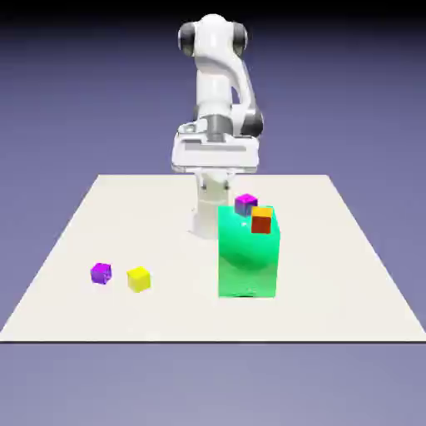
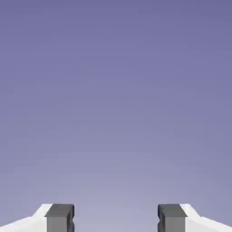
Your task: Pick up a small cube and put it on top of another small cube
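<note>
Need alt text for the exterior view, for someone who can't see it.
White robot arm over a pale table, nothing gripped. A big green block bears an orange-topped red cube; small purple and yellow cubes sit toward the exterior view's left.

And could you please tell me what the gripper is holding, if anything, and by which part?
Nothing is held: the gripper stands open, with only the plain backdrop between its finger tips.

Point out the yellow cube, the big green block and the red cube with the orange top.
Yellow cube (image 1: 139,279): exterior view, on its middle.
Green block (image 1: 247,268): exterior view, on its front face.
Red cube (image 1: 261,225): exterior view, on its red front face.
</note>
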